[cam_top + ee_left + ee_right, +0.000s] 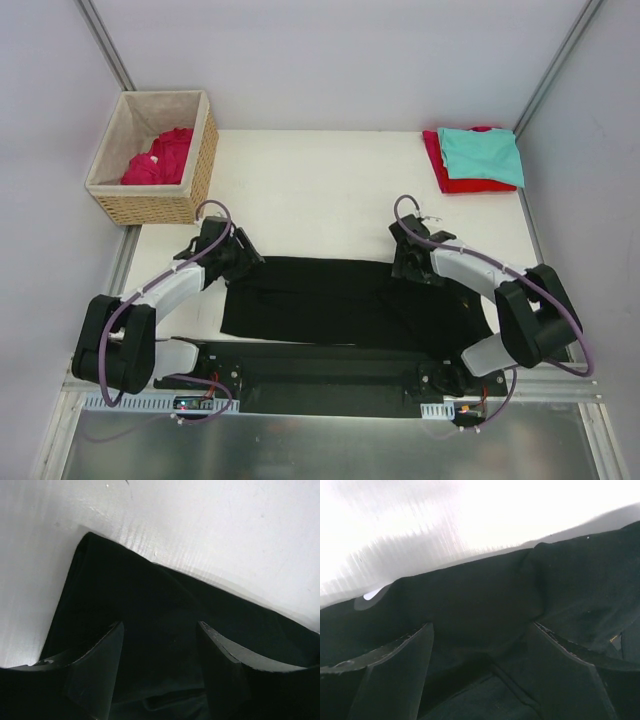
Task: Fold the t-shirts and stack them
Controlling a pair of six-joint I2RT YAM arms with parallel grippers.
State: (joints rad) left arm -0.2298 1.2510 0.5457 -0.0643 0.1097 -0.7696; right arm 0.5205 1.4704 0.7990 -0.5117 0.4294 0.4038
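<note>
The white table [320,190] fills most of the top view. The black t-shirt [340,300] lies flat across its near half as a wide, low band, and every other place here is given from it. Its left end is squared off. Its right end is more rumpled and reaches toward the base of the right arm [500,275].

The left arm [160,295] reaches in over the shirt's far-left corner, and the right arm over its far edge toward the right end.

The woven wicker basket [200,170] stands well beyond the black shirt's far-left corner, hanging off the table's far-left corner. A crimson-pink shirt [160,160] is bunched inside it.

Well beyond the black shirt's right end, at the far-right corner of the table, a folded red shirt [452,183] lies flat. A folded teal shirt [482,152] is stacked on top of it, with red showing along the left and near sides.

The left gripper [160,625] is low over the black shirt just inside its corner. Its fingers [100,665] are spread apart with only flat cloth seen between them, nothing pinched. The right gripper [482,625] is likewise low over the shirt's far edge where a fold ridge runs, jaws wide apart and closed on nothing.
</note>
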